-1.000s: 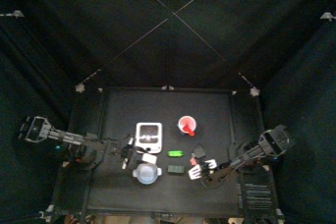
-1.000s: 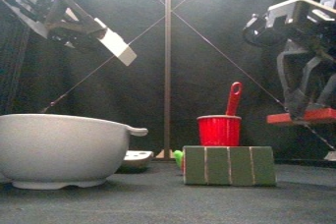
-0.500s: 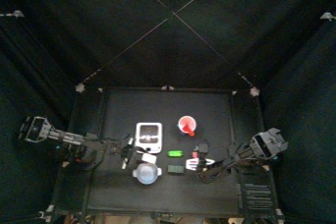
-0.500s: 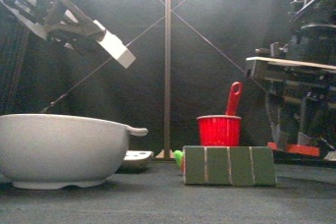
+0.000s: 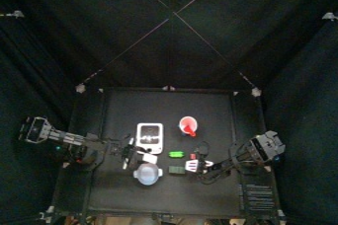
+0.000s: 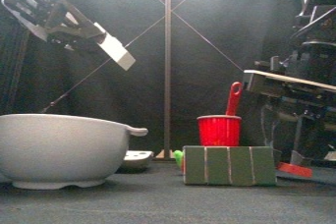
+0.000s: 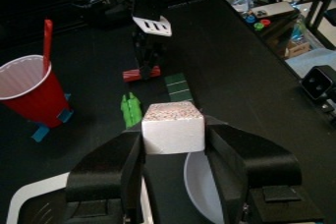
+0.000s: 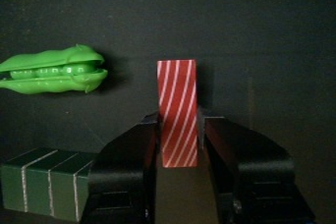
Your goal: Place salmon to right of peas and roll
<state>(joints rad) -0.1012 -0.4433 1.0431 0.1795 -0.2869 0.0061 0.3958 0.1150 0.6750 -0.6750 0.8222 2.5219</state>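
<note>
The salmon, a red-and-white striped slab, stands between the jaws of my right gripper, which is shut on it. In the front view the salmon hangs just above the table at the right, under the right gripper. The peas, a bright green pod, and the roll, a green segmented block, lie to one side of it. The roll is at front centre, the peas behind it. My left gripper is shut on a white block, raised at the left.
A large white bowl stands at the front left. A red cup with a red spoon stands behind the roll. From above, a white tray lies further back.
My right gripper has come down with the salmon from well above the table to just over it, right of the roll. The left arm has hardly moved.
</note>
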